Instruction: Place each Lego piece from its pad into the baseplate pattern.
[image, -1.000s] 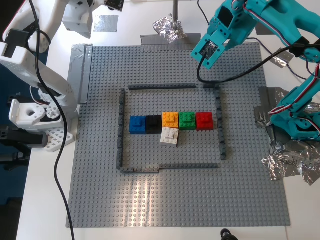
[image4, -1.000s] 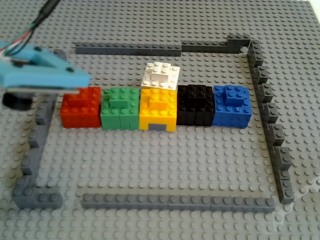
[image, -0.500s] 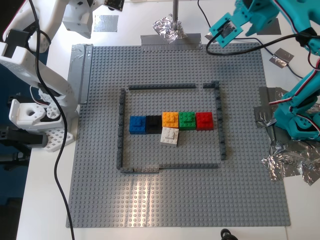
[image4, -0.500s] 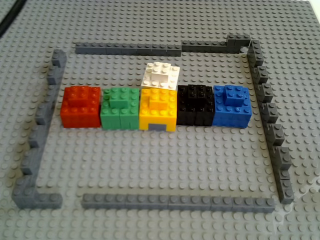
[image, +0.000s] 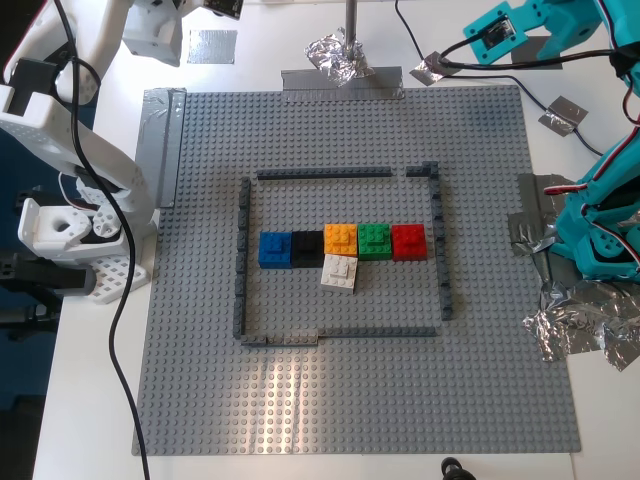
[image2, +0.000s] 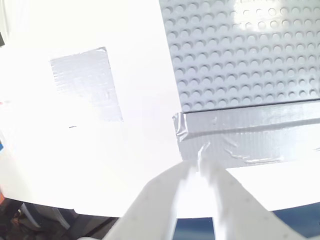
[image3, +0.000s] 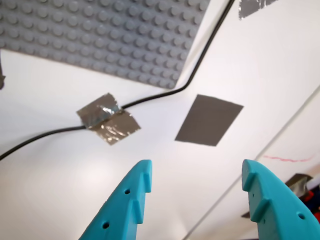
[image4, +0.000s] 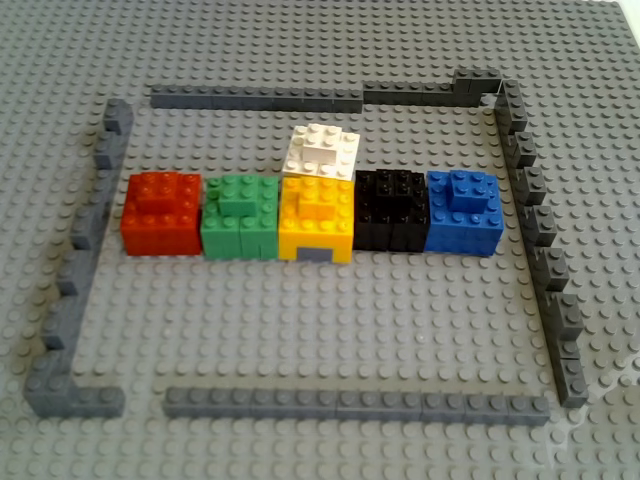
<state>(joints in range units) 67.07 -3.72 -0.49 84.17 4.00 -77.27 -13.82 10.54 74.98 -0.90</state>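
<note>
Hovering over the white tabletop (image: 90, 400) off the baseplate (image: 350, 400): my second gripper (image3: 195, 192) is teal, jaws spread wide, nothing between them. It sits above the dark grey pad (image3: 209, 120), which is bare. A taped cable (image3: 107, 124) runs beside that pad.

My first gripper (image2: 200, 175) is white, jaws nearly closed with only a narrow gap, holding nothing that I can see. It hangs over the grey tape strip (image2: 250, 137) at the baseplate edge; the silvery pad (image2: 87, 85) nearby is bare too.

Inside the dark-grey outline (image: 340, 255): a row of 5 bricks, in the exterior view from its left: blue brick (image: 274, 248), black (image: 307, 247), orange (image: 340, 240), green (image: 374, 241), red (image: 408, 241). The blue one is in line, touching the black. The white brick (image: 339, 271) is out of the row, just beside the orange one and slightly skewed. Crumpled foil (image: 580, 330) lies at the exterior view's right.
</note>
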